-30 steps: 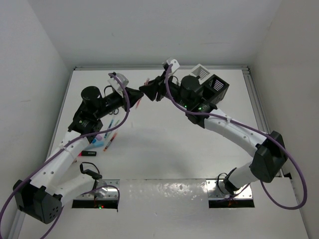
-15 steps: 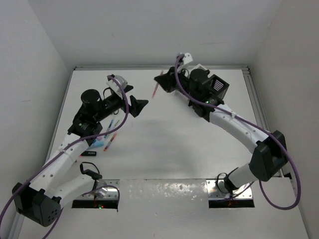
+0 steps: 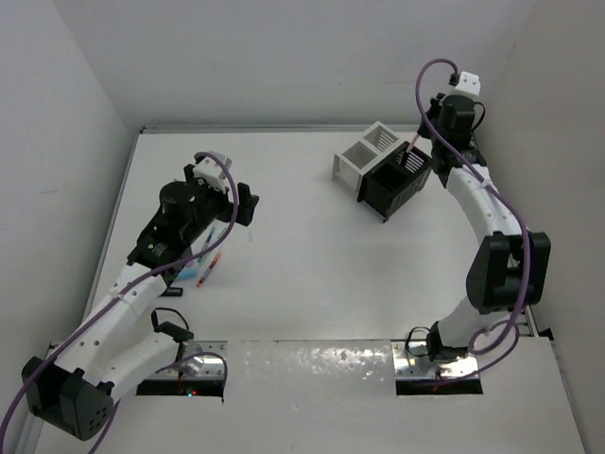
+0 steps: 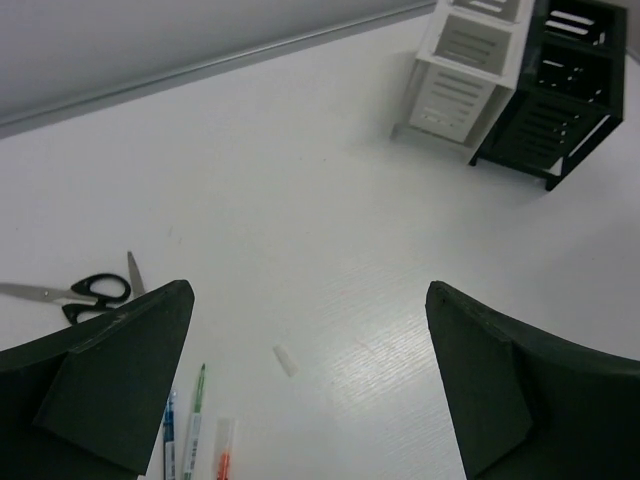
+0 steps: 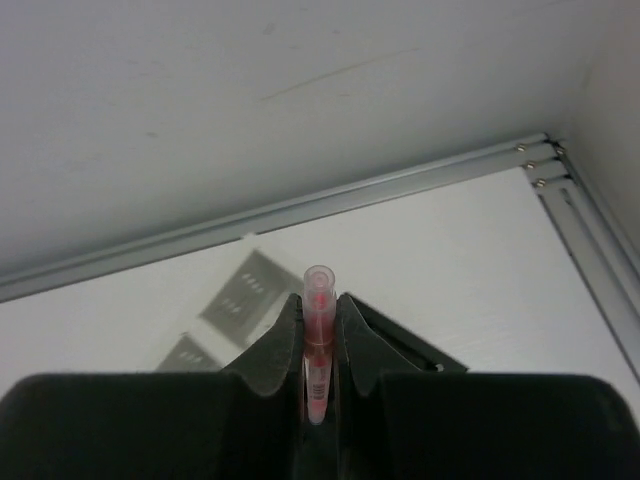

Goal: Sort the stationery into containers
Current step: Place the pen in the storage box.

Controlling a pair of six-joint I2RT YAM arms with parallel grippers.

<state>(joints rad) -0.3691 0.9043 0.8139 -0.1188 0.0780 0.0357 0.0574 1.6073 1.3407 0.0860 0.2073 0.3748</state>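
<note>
1. Right tool (image 5: pixel 318 312) is clenching a thin pink pen (image 5: pixel 317 285), hanging over the black slatted box (image 3: pixel 392 184) by the desk's (image 4: pixel 300 200) far right corner.
2. Left tool (image 4: pixel 310 370) is gaping wide, gripping nothing, hovering above black-handled scissors (image 4: pixel 85 292) and loose pens (image 4: pixel 195 425).
3. White slatted box (image 3: pixel 364 156) is sitting joined to the black one.
4. Desk's looking matte white, with plain white walls (image 3: pixel 284 57) closing it in and a metal rail (image 5: pixel 300 215) running along the back.
</note>
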